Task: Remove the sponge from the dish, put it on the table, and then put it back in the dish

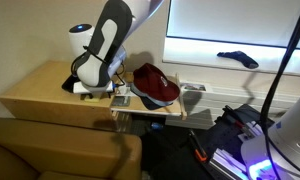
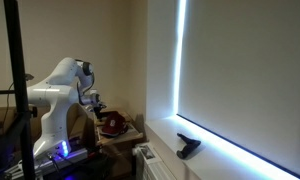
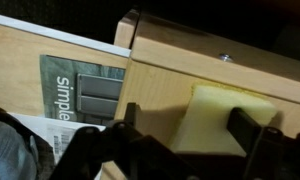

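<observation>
In an exterior view, the light tan wooden table (image 1: 35, 95) is seen with the white and black gripper (image 1: 94, 90) lowered over it. A dark shape beside it, taken to be the shallow black rectangular dish (image 1: 68, 85), is half hidden, so its contents cannot be told. A dark red cap (image 1: 155, 85) is set close by.

In an exterior view, the gripper (image 2: 93, 103) is seen near the cap (image 2: 112, 122).

In the wrist view, the small pale yellow rectangular sponge (image 3: 215, 110) is found flat on the table (image 3: 180, 70). Its upper edge is parallel to the table's edge, and its long axis is masked below. The fingers (image 3: 130, 118) are held apart, with the right one over the sponge, which is not gripped.
</observation>
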`<action>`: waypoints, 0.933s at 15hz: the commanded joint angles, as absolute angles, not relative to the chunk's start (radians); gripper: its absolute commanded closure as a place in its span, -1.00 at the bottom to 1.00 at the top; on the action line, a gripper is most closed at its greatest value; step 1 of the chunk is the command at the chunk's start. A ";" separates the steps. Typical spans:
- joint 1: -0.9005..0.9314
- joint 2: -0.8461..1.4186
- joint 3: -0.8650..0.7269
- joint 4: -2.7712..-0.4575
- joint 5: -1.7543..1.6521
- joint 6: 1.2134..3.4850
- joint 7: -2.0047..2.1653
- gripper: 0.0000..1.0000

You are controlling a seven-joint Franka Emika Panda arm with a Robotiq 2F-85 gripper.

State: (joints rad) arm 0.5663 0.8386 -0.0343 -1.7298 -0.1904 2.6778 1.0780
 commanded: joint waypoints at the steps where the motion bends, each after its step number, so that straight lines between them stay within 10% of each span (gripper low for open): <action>1: 0.543 0.866 -0.018 -1.706 -0.142 2.634 1.034 -0.21; 9: 0.516 0.853 -0.002 -1.696 -0.078 2.544 1.021 0.89; 14: 0.501 0.813 -0.004 -1.716 -0.063 2.463 1.043 0.97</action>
State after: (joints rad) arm 0.5313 0.8229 -0.0206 -1.6880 -0.0810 2.5291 1.0542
